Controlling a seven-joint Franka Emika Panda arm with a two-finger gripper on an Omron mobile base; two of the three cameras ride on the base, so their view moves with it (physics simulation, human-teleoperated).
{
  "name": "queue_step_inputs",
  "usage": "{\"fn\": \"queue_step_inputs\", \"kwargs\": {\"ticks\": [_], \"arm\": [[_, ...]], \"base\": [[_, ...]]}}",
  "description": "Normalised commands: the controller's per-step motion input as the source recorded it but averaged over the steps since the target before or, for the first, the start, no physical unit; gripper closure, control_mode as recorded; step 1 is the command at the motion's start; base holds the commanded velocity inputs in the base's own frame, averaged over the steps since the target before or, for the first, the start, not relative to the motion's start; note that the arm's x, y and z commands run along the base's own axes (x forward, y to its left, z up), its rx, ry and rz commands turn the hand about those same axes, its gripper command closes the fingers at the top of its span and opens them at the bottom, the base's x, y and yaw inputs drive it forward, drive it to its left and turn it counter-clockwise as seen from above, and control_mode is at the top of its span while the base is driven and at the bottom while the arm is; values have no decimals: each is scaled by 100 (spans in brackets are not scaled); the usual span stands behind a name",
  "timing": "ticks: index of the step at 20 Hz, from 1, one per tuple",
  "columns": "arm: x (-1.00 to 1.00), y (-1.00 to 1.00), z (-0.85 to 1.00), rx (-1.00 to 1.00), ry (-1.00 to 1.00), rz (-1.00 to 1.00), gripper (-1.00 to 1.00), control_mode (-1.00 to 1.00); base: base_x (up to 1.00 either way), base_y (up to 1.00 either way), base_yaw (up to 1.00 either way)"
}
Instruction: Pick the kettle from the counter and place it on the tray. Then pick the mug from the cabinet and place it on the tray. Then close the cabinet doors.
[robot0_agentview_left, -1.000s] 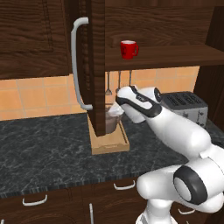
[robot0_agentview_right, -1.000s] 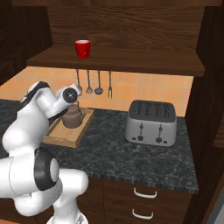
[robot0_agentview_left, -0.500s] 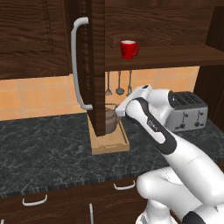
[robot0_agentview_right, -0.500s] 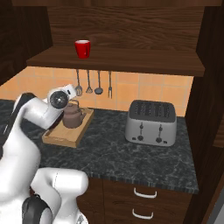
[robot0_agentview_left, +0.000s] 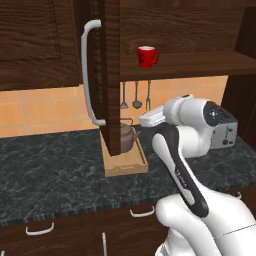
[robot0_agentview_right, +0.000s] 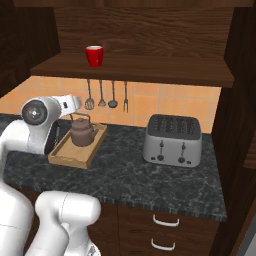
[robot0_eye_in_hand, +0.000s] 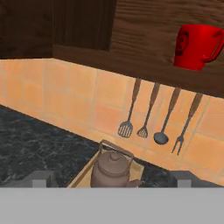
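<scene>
The brownish-grey kettle (robot0_agentview_left: 127, 137) (robot0_agentview_right: 82, 132) (robot0_eye_in_hand: 113, 169) stands upright in the tan wooden tray (robot0_agentview_left: 125, 165) (robot0_agentview_right: 70, 156) (robot0_eye_in_hand: 136, 168) on the dark counter (robot0_agentview_left: 50, 170). My gripper (robot0_eye_in_hand: 112, 180) is open with nothing between its fingers. It hangs near the tray, above and short of the kettle, and faces the tiled wall. The red mug (robot0_agentview_left: 147, 56) (robot0_agentview_right: 94, 55) (robot0_eye_in_hand: 197, 46) sits on the cabinet shelf (robot0_agentview_right: 150, 67), up and to the right of the hand. A cabinet door (robot0_agentview_left: 107, 75) stands open, edge-on, just in front of the tray.
A silver toaster (robot0_agentview_left: 225, 131) (robot0_agentview_right: 172, 140) stands on the counter to the right of the tray. Several utensils (robot0_agentview_right: 105, 95) (robot0_eye_in_hand: 153, 113) hang on the tiled wall under the shelf. The door's long silver handle (robot0_agentview_left: 87, 75) juts out on the left. Drawers (robot0_agentview_right: 160, 235) lie below the counter.
The arm has folded back, and the hand has drawn away from the kettle and risen a little. The jaws have stayed open. Kettle, tray and mug have not moved.
</scene>
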Motion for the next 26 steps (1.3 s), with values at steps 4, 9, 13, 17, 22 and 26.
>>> {"fn": "queue_step_inputs", "kwargs": {"ticks": [4, 9, 13, 17, 22, 26], "arm": [[-65, -34, 66, 7, 0, -25, -100, -100], [-58, -36, 84, 6, 0, -21, -100, -100], [-23, -37, 83, 2, 0, -9, -100, -100], [0, -7, 20, 0, -1, 0, -100, -100], [11, -3, 5, 0, 0, 0, -100, -100], [22, -5, 39, 0, -5, 0, -100, -100]], "base": [[0, 0, 0], [0, 0, 0], [0, 0, 0], [0, 0, 0], [0, 0, 0], [0, 0, 0]]}}
